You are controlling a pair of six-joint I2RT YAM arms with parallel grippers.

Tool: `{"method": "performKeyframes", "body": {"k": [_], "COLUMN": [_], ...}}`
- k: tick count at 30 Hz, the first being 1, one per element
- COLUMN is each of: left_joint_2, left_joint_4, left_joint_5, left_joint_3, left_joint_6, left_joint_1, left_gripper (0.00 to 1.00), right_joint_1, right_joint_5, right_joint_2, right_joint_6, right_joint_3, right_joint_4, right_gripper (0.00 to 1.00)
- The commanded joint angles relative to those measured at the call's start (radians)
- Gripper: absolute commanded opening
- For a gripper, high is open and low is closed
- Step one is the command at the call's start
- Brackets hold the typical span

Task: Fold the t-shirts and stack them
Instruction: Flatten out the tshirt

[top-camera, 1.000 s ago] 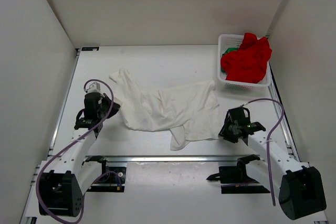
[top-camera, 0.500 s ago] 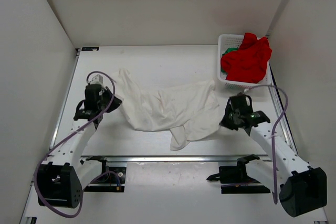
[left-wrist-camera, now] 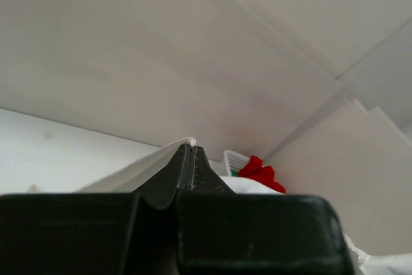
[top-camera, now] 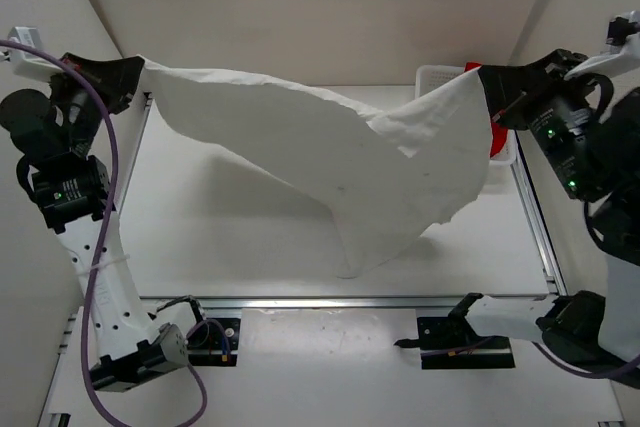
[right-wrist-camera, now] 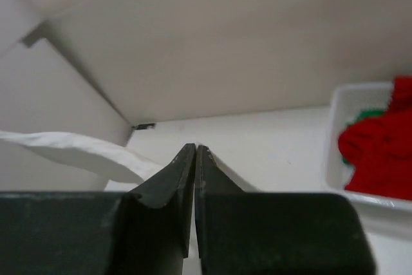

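Note:
A white t-shirt (top-camera: pixel 330 157) hangs stretched in the air between both arms, sagging to a point above the table's front middle. My left gripper (top-camera: pixel 140 72) is raised high at the far left and is shut on the shirt's left corner; a thin white edge (left-wrist-camera: pixel 183 141) shows at its fingertips. My right gripper (top-camera: pixel 485 82) is raised high at the far right and is shut on the shirt's right corner; white cloth (right-wrist-camera: pixel 84 149) shows to its left. A red t-shirt (right-wrist-camera: pixel 376 152) and a green one (right-wrist-camera: pixel 364 117) lie in the white basket (right-wrist-camera: pixel 335 127).
The white basket (top-camera: pixel 430 75) stands at the back right, mostly hidden behind the lifted shirt and the right arm. White walls close in the table (top-camera: pixel 230 237) on the left, back and right. A metal rail (top-camera: pixel 330 301) runs along the near edge.
Both arms have swung up and apart, lifting the white t-shirt off the table and spreading it in the air. Earlier it lay crumpled on the table with the grippers low beside it.

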Motion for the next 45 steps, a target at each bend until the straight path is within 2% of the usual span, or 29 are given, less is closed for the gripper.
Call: {"method": "performKeyframes", "body": {"k": [1, 2, 3, 4, 5, 6, 7, 8, 9, 11, 12, 13, 14, 15, 16, 19, 21, 23, 24, 26, 28, 29, 30, 32, 35, 37, 39, 41, 45], "left_joint_2": [0.019, 0.027, 0.027, 0.033, 0.045, 0.061, 0.064, 0.062, 0.059, 0.061, 0.061, 0.055, 0.049, 0.029, 0.021, 0.002, 0.015, 0.059, 0.115, 0.223, 0.381, 0.413, 0.482, 0.622, 0.697, 0.664, 0.589, 0.543, 0.440], "left_joint_4": [0.044, 0.044, 0.042, 0.014, -0.019, -0.034, -0.051, -0.057, -0.065, -0.102, -0.096, -0.083, -0.074, -0.065, -0.056, -0.053, -0.022, 0.036, 0.065, 0.067, 0.044, 0.035, 0.001, -0.075, -0.135, -0.038, 0.040, 0.075, 0.147], "left_joint_5": [0.209, 0.233, 0.233, 0.230, 0.203, 0.174, 0.131, 0.093, 0.021, -0.101, -0.138, -0.136, -0.139, -0.176, -0.201, -0.233, -0.256, -0.267, -0.270, -0.281, -0.287, -0.297, -0.284, -0.250, -0.242, -0.206, -0.167, -0.173, -0.172], "left_joint_3": [0.023, 0.047, 0.069, 0.086, 0.118, 0.133, 0.127, 0.092, 0.063, 0.011, -0.041, -0.072, -0.124, -0.186, -0.246, -0.375, -0.458, -0.511, -0.511, -0.425, -0.202, -0.070, 0.016, 0.365, 0.644, 0.611, 0.501, 0.441, 0.296], "left_joint_6": [-0.155, -0.166, -0.171, -0.151, -0.121, -0.108, -0.093, -0.062, -0.047, 0.022, 0.027, 0.036, 0.035, 0.050, 0.059, 0.102, 0.111, 0.095, 0.084, 0.078, 0.058, 0.043, 0.013, 0.001, -0.017, -0.066, -0.099, -0.094, -0.079], "left_joint_1": [0.120, 0.137, 0.166, 0.174, 0.165, 0.142, 0.098, 0.067, 0.003, -0.082, -0.114, -0.134, -0.138, -0.154, -0.167, -0.177, -0.185, -0.197, -0.202, -0.234, -0.260, -0.269, -0.260, -0.250, -0.219, -0.176, -0.121, -0.093, -0.029], "left_gripper": [0.00, 0.00, 0.00, 0.00, 0.00, 0.00, 0.00, 0.00, 0.00, 0.00, 0.00, 0.00, 0.00, 0.00, 0.00, 0.00, 0.00, 0.00, 0.00, 0.00, 0.00, 0.00, 0.00, 0.00, 0.00, 0.00, 0.00, 0.00, 0.00], "right_joint_1": [0.243, 0.390, 0.494, 0.740, 0.852, 0.868, 0.801, 0.646, 0.619, 0.592, 0.582, 0.481, 0.375, 0.295, 0.176, 0.037, -0.120, -0.208, -0.253, -0.293, -0.339, -0.363, -0.398, -0.443, -0.442, -0.436, -0.465, -0.489, -0.448], "right_joint_5": [0.271, 0.386, 0.607, 0.743, 0.858, 0.829, 0.850, 0.791, 0.716, 0.720, 0.695, 0.581, 0.503, 0.300, 0.149, -0.091, -0.278, -0.361, -0.429, -0.431, -0.484, -0.491, -0.518, -0.628, -0.638, -0.638, -0.737, -0.786, -0.740], "right_joint_2": [0.067, 0.086, 0.081, 0.071, 0.006, 0.034, 0.085, 0.153, 0.171, 0.144, 0.148, 0.175, 0.197, 0.238, 0.270, 0.243, 0.261, 0.335, 0.414, 0.571, 0.834, 0.858, 0.843, 0.834, 0.771, 0.707, 0.677, 0.650, 0.576], "right_joint_6": [-0.187, -0.294, -0.523, -0.736, -1.385, -1.615, -1.515, -1.150, -1.054, -1.129, -1.023, -0.899, -0.670, -0.493, -0.438, -0.341, -0.286, -0.270, -0.286, -0.309, -0.310, -0.301, -0.272, -0.205, -0.241, -0.286, -0.280, -0.273, -0.385], "right_joint_3": [0.106, 0.118, 0.064, -0.010, -0.288, -0.314, -0.220, -0.023, 0.015, -0.144, -0.183, -0.172, -0.112, -0.081, -0.086, -0.331, -0.438, -0.411, -0.343, -0.131, 0.324, 0.369, 0.321, 0.368, 0.390, 0.358, 0.358, 0.339, 0.246], "right_joint_4": [0.077, 0.129, 0.329, 0.531, 1.337, 1.776, 1.349, 1.080, 0.870, 1.025, 0.957, 0.676, 0.530, 0.339, 0.252, 0.352, 0.381, 0.384, 0.369, 0.267, 0.205, 0.302, 0.362, 0.526, 0.745, 0.836, 0.919, 0.911, 0.770], "right_gripper": [0.00, 0.00, 0.00, 0.00, 0.00, 0.00, 0.00, 0.00, 0.00, 0.00, 0.00, 0.00, 0.00, 0.00, 0.01, 0.00, 0.00, 0.00, 0.00, 0.00, 0.00, 0.00, 0.00, 0.00, 0.00, 0.00, 0.00, 0.00, 0.00]}}
